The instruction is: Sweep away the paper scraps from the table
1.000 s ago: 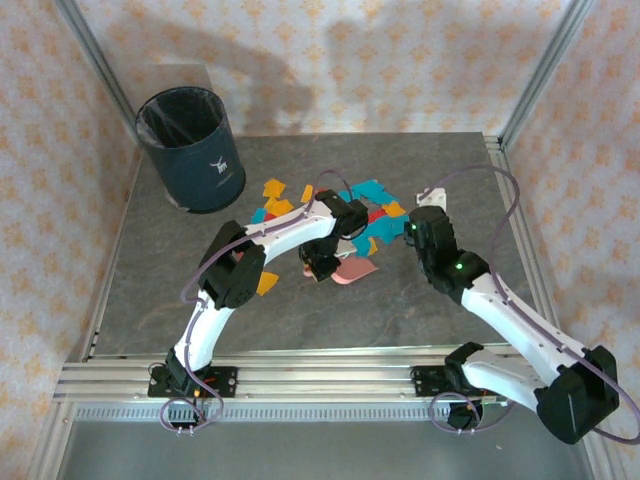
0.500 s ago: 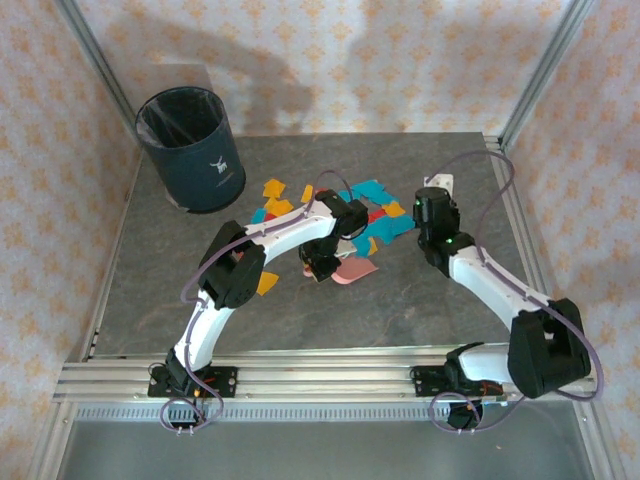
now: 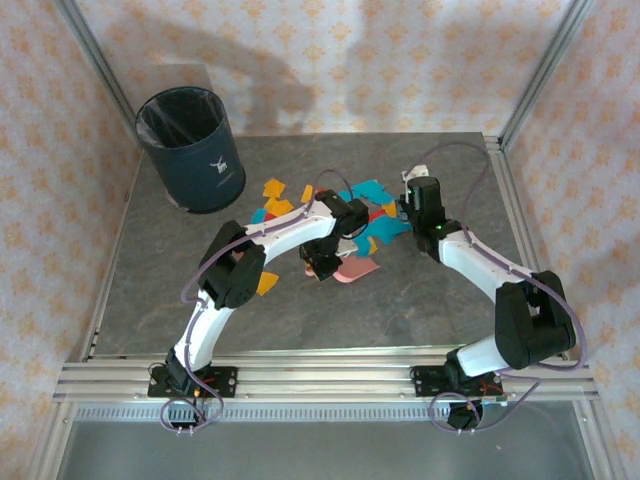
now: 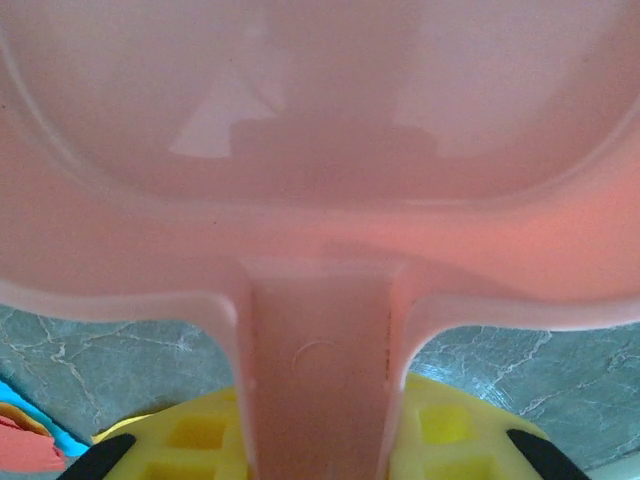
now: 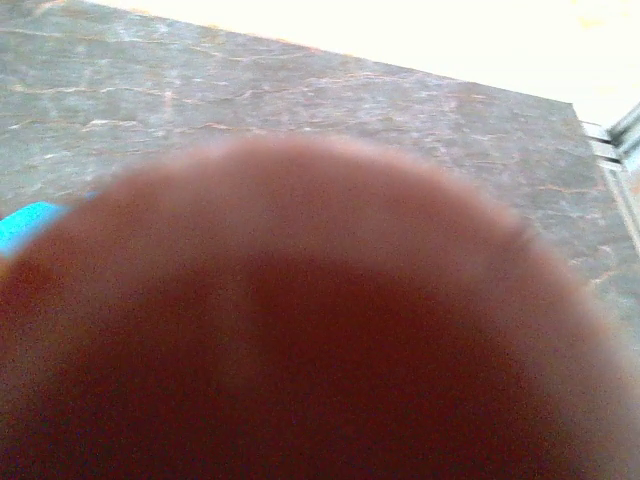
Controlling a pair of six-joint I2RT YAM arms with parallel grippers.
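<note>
On the table [image 3: 150, 290] the paper scraps [image 3: 372, 190] lie heaped mid-frame, their spread running left to right. Your left gripper [image 3: 322, 262] is clenched on the handle of the pink dustpan [image 3: 352, 269], just below the heap, with its pan pointing right. Your right gripper [image 3: 413, 190], clamped on an object at the heap's right edge, looks best placed to push the scraps down-left toward the pan.

Bin [image 3: 190, 150] blocks far-left corner; near table [image 3: 400, 310] open.

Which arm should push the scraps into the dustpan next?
Right. The left fingers grip the handle of the pink dustpan, holding it beside the paper scraps; the right arm reaches the pile's opposite edge, likely placed to push them in.
</note>
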